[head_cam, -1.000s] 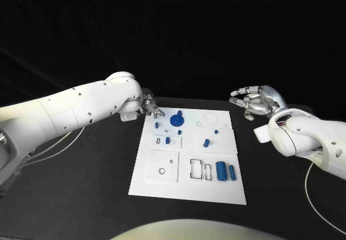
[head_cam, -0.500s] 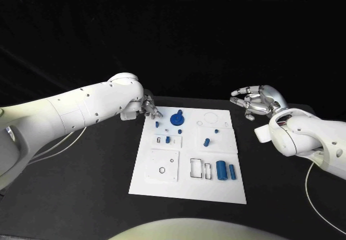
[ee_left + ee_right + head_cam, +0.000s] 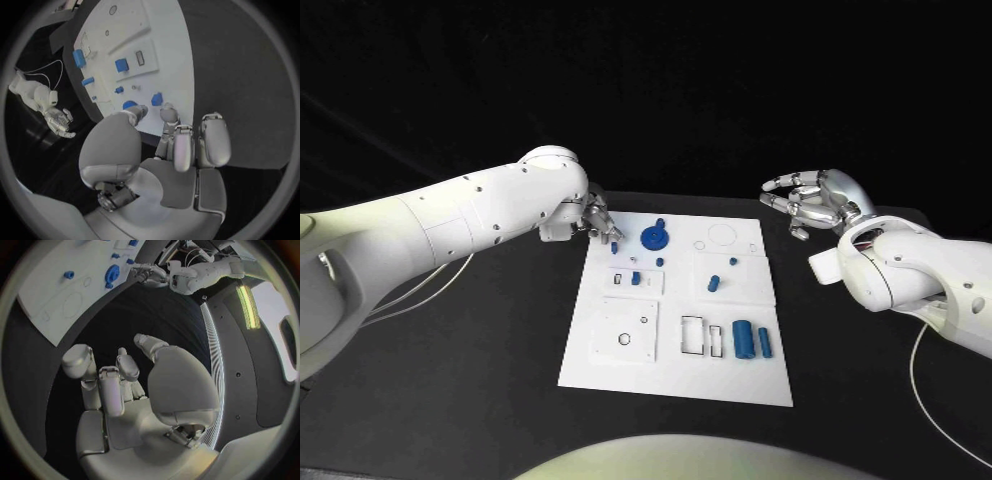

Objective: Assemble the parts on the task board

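The white task board (image 3: 733, 375) lies in the middle of the black table. On it are a round blue disc with a knob (image 3: 655, 238), a small blue piece (image 3: 713, 284) and two blue cylinders (image 3: 741, 341) side by side. My left hand (image 3: 596, 215) hovers at the board's far left corner, fingers apart, holding nothing. A small blue part (image 3: 615, 245) lies on the board just off its fingertips (image 3: 167, 112); the left wrist view also shows this part (image 3: 157, 99). My right hand (image 3: 812, 205) hangs off the board's far right corner, loosely curled and empty.
The board has printed outlines and recesses, among them a ring (image 3: 721, 236) at the far right and a square plate (image 3: 626, 330) at the near left. Black table (image 3: 473, 360) surrounds the board on both sides. A cable (image 3: 923, 375) trails by my right arm.
My left hand has edged slightly toward the board's far left corner. The right hand has stayed where it was.
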You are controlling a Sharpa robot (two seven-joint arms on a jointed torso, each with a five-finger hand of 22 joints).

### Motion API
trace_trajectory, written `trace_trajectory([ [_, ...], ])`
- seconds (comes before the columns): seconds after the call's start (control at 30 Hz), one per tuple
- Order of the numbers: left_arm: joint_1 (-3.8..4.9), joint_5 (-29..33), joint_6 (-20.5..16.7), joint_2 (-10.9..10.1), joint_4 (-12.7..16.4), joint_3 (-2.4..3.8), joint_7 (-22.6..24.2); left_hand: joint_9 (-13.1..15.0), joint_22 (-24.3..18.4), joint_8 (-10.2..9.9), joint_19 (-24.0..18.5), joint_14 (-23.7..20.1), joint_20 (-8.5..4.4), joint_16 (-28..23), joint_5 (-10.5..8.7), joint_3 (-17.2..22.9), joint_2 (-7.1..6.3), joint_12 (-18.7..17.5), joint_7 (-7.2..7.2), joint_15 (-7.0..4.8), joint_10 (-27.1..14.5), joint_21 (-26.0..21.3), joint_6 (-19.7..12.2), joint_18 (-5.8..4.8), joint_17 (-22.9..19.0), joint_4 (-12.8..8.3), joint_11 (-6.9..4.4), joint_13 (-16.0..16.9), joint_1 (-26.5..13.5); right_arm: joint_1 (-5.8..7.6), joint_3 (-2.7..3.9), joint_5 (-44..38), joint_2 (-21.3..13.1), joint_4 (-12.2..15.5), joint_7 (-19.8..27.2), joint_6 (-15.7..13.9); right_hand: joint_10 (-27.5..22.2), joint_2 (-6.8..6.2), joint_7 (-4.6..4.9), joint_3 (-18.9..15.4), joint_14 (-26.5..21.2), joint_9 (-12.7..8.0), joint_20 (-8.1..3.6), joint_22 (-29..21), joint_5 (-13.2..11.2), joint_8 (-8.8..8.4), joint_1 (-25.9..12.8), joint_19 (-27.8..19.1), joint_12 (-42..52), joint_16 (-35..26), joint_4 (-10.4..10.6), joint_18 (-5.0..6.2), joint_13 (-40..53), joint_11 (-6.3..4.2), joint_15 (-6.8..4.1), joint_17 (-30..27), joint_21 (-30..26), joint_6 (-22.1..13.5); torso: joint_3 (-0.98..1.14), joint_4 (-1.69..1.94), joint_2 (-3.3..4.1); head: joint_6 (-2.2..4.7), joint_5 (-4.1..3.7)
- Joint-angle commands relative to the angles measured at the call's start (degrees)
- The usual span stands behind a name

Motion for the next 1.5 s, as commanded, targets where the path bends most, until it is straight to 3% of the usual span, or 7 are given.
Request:
trace_trajectory([
  [0.03, -0.08, 1.69, 2.51, 0.37, -0.13, -0.08, 0.25, -0.16, 0.04, -0.35, -0.11, 4.86, 0.31, -0.11, -0.15, -0.23, 0.29, -0.13, 0.23, 0.32, -0.49, -0.28, 0.08, -0.57, 11.23, -0.09, 0.09, -0.07, 0.31, -0.05, 0.01, -0.1, 0.06, 0.0, 0.51, 0.37, -0.12, 0.05, -0.11, 0.04, 3.27, 0.0, -0.35, -0.05, -0.16, 0.21, -0.55, 0.04, -0.25, -0.4, 0.17, 0.74, -0.09, -0.29, -0.4, 4.53, -0.17, -0.18, 0.01, -0.08, 0.06, -0.1, -0.03],
  [0.63, -0.23, 3.85, 0.52, 0.63, -0.72, -0.26, 0.57, -1.77, 0.2, -0.84, -0.1, 4.83, 0.54, -0.16, 0.14, 0.58, 2.64, 0.01, 0.19, 0.38, -0.59, -0.21, 1.43, -0.56, 11.11, -0.24, 0.08, -0.43, 2.4, -0.14, 0.01, -0.1, 0.21, -0.18, 0.51, 0.46, -0.09, 0.09, -0.11, 0.06, 3.27, 0.0, -0.37, -0.07, -0.09, 0.29, -0.54, 0.05, -0.22, -0.43, 0.19, 0.74, -0.08, -0.3, -0.41, 4.5, -0.22, -0.16, 0.01, 0.0, -0.05, -0.49, -0.09],
  [0.87, -0.24, 4.75, -0.73, 0.63, -0.75, -0.27, 1.16, -2.1, 0.31, -0.16, -0.09, 4.8, 0.34, -0.21, 0.17, 2.48, 4.32, 0.07, -0.29, 0.02, -0.61, -0.17, 2.06, -0.55, 10.99, -1.33, -0.36, -0.74, 7.09, -0.16, 0.01, -0.1, 0.22, -0.3, 0.48, 0.53, -0.04, 0.12, -0.12, 0.06, 3.27, 0.0, -0.37, -0.1, -0.05, 0.32, -0.55, 0.05, -0.17, -0.43, 0.21, 0.75, -0.03, -0.31, -0.42, 4.49, -0.27, -0.14, 0.02, 0.03, -0.03, -0.68, -0.06],
  [1.0, -0.23, 6.08, -2.16, 0.63, -0.84, -0.27, 1.96, -1.01, 0.42, 1.72, -0.09, 4.77, -0.01, -0.27, 0.07, 6.65, 6.03, 0.25, -0.73, -0.38, -0.39, -0.16, 1.68, -0.56, 10.87, -4.12, -0.79, -0.75, 12.26, -0.17, 0.01, -0.1, 0.25, -0.39, 0.45, 0.61, -0.08, 0.16, -0.12, 0.08, 3.28, 0.0, -0.37, -0.09, 0.02, 0.35, -0.55, 0.06, -0.21, -0.42, 0.23, 0.75, -0.09, -0.31, -0.42, 4.54, -0.27, -0.13, -0.01, 0.05, -0.06, -0.72, -0.04],
  [1.1, -0.23, 7.01, -2.82, 0.61, -0.92, -0.27, 2.44, -0.24, 0.47, 2.79, -0.1, 4.77, -0.03, -0.28, 0.14, 9.55, 6.25, 0.07, -0.72, -0.44, -0.4, -0.16, 1.02, -0.56, 10.85, -5.62, -0.82, -1.05, 13.87, -0.19, 0.01, -0.11, 0.28, -0.45, 0.41, 0.67, -0.08, 0.16, -0.12, 0.08, 3.28, 0.0, -0.37, -0.09, 0.02, 0.35, -0.55, 0.06, -0.21, -0.42, 0.23, 0.75, -0.09, -0.31, -0.42, 4.54, -0.27, -0.13, 0.01, 0.04, -0.06, -0.72, -0.01],
  [1.27, -0.23, 8.01, -3.15, 0.5, -0.99, -0.27, 2.83, 1.75, 0.61, 5.43, -0.1, 4.75, 0.08, -0.31, 0.03, 15.59, 5.02, 0.1, -0.65, -0.37, -0.03, -0.13, 0.24, -0.58, 10.76, -7.9, -0.79, -1.37, 13.69, -0.23, 0.0, -0.11, 0.31, -0.52, 0.36, 0.72, -0.02, 0.19, -0.13, 0.1, 3.28, 0.01, -0.38, -0.09, 0.15, 0.39, -0.55, 0.08, -0.15, -0.43, 0.24, 0.74, -0.03, -0.32, -0.43, 4.52, -0.27, -0.11, 0.0, 0.02, -0.07, -0.78, 0.05],
  [1.5, -0.23, 8.58, -3.01, -0.1, -0.42, -0.27, 2.93, 2.73, 0.81, 6.84, -0.05, 4.74, 0.07, -0.33, 0.14, 19.46, 3.76, -0.5, -0.73, -0.47, -0.14, -0.04, -0.01, -0.61, 10.7, -9.68, -0.89, -2.53, 12.77, -0.26, 0.0, -0.11, 0.31, -0.55, 0.34, 0.73, 0.02, 0.21, -0.13, 0.11, 3.28, 0.01, -0.38, -0.09, 0.29, 0.42, -0.55, 0.09, -0.11, -0.43, 0.26, 0.74, 0.0, -0.32, -0.44, 4.54, -0.28, -0.08, 0.02, 0.07, -0.11, -0.69, 0.14],
])
